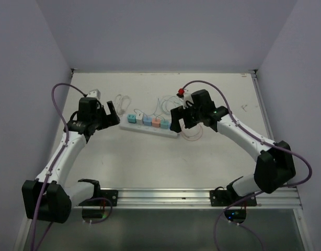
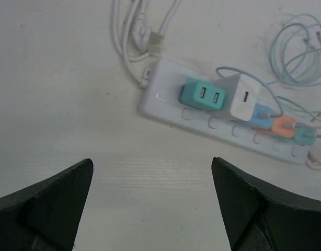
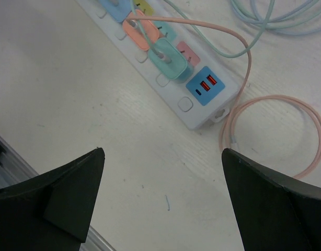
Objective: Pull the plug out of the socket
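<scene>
My left gripper (image 2: pixel 152 172) and right gripper (image 3: pixel 163 157) stand open, clear of the socket (image 2: pixel 163 86), one at each end; plugs (image 2: pixel 202 94) seated.

Five plugs (image 1: pixel 147 121) are sitting in a row on the socket (image 2: pixel 160 99); loose cables (image 2: pixel 142 31) are lying at its twelve o'clock.

Left arm (image 1: pixel 62 157) and right arm (image 1: pixel 244 135) have white links, black joints, black jaws, purple cables (image 1: pixel 52 99)
</scene>
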### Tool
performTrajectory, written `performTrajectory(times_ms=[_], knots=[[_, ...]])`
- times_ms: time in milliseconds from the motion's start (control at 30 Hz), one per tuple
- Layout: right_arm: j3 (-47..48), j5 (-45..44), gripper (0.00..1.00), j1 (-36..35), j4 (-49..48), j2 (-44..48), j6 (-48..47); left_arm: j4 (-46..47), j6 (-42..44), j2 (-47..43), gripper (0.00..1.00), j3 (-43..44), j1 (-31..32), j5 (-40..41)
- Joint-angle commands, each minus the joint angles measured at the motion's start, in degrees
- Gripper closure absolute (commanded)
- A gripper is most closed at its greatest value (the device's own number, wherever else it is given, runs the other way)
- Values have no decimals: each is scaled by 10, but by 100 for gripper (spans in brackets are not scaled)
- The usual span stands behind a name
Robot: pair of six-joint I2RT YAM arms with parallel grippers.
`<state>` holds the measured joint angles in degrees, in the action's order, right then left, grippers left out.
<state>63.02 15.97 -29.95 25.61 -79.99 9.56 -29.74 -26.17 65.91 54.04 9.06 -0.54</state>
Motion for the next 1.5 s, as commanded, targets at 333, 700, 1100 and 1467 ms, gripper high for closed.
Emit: performTrajectory(times_ms=[333, 700, 1100, 1467], knots=[[61, -36, 1, -26, -102, -177, -203, 100, 7, -99, 0, -155, -74, 48], [81, -52, 1, -34, -130, -255, -216, 112, 10, -64, 0, -148, -74, 33], [-11, -60, 2, -100, -137, -215, -148, 113, 13, -47, 1, -147, -74, 28], [-80, -115, 5, -229, -182, -141, 35, 115, 10, -45, 0, -151, -74, 8]])
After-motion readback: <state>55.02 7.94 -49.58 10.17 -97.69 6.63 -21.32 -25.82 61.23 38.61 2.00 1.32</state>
